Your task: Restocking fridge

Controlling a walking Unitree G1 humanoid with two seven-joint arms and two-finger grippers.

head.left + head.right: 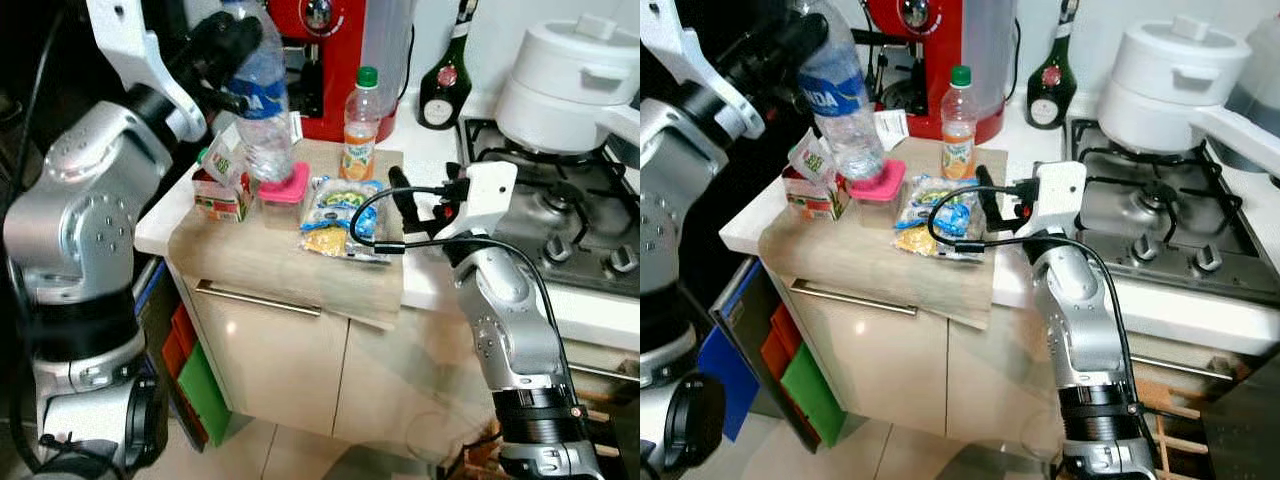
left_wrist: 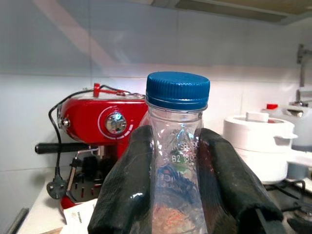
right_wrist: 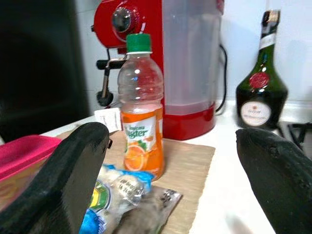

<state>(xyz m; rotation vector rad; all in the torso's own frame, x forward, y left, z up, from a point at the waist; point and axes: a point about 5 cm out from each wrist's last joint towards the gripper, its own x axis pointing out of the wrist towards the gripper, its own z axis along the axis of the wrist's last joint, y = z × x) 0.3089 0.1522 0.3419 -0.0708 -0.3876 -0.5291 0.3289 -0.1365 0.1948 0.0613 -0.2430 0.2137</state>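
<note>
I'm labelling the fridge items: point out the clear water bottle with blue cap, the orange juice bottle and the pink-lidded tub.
Clear water bottle (image 2: 178,90), left wrist view, blue cap.
Orange juice bottle (image 1: 358,152), left eye view, label.
Pink-lidded tub (image 1: 284,188), left eye view, lid.

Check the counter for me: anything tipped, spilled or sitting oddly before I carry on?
No spill shows. The water bottle is tilted, but it is held aloft in the left gripper. The wooden board overhangs the counter's front edge. The small carton stands with its top flap open.
</note>
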